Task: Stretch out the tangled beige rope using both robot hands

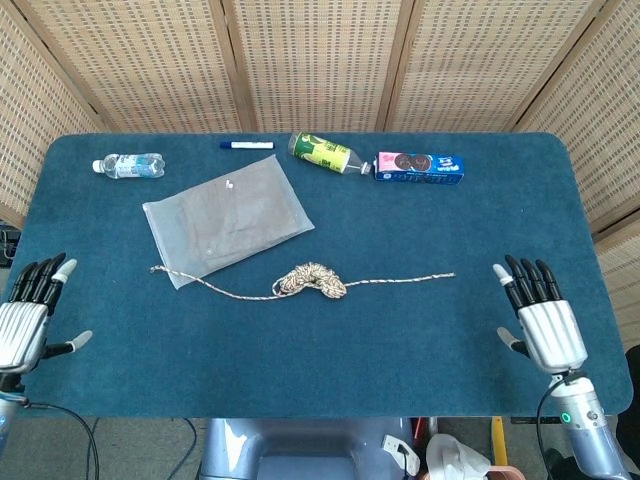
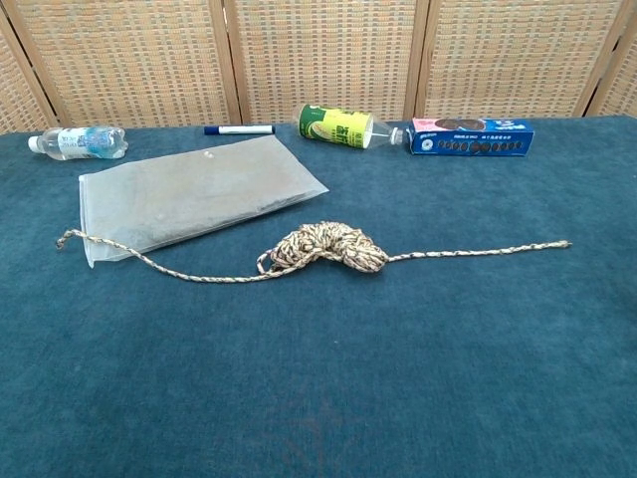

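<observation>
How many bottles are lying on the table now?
2: a clear water bottle at the far left corner, and a green-labelled bottle at the far edge, beside the cookie box.

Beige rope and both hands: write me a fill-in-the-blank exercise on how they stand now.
1. The beige rope lies on the table with a tangled clump in its ____.
2. The left hand holds ____.
3. The rope's left end lies by the corner of the clear plastic ____.
4. The right hand is ____ of the rope.

Missing words: middle; nothing; bag; clear
</observation>
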`<state>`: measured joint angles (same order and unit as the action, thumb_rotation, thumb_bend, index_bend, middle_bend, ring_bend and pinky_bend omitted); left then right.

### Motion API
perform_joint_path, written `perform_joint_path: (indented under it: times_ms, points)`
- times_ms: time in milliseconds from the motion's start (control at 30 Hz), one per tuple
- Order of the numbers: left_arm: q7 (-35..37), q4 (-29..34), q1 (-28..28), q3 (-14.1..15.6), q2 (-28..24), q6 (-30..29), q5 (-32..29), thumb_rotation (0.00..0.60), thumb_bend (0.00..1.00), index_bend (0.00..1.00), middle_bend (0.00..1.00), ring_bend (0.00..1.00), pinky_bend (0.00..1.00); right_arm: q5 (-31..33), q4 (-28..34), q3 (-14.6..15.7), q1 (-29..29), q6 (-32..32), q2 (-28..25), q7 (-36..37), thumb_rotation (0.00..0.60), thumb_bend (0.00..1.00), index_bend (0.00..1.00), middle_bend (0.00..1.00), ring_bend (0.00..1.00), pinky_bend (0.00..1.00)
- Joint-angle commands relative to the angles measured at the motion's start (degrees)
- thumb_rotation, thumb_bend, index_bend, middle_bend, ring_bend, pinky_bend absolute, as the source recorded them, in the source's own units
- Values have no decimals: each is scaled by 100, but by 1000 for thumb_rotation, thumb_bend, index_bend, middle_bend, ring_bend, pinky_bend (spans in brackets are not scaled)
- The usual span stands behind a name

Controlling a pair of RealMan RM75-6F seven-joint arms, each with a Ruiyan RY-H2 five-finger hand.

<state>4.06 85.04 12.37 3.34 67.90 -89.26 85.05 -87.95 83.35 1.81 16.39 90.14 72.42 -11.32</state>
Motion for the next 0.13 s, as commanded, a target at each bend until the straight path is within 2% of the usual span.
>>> perform_joint_path:
  times_ms: [33,133]
  points:
    - [-40,33,-114,33,-13,-78,62,600,0,0,0,0,0,-68,88,22,-108,78,-65,-66,600,0,0,0,0,0]
    - [-23,49,-192,19,-18,-121,88,600,0,0,0,0,0,-109,200,14,-188,126,-126,-91,600,0,0,0,0,0]
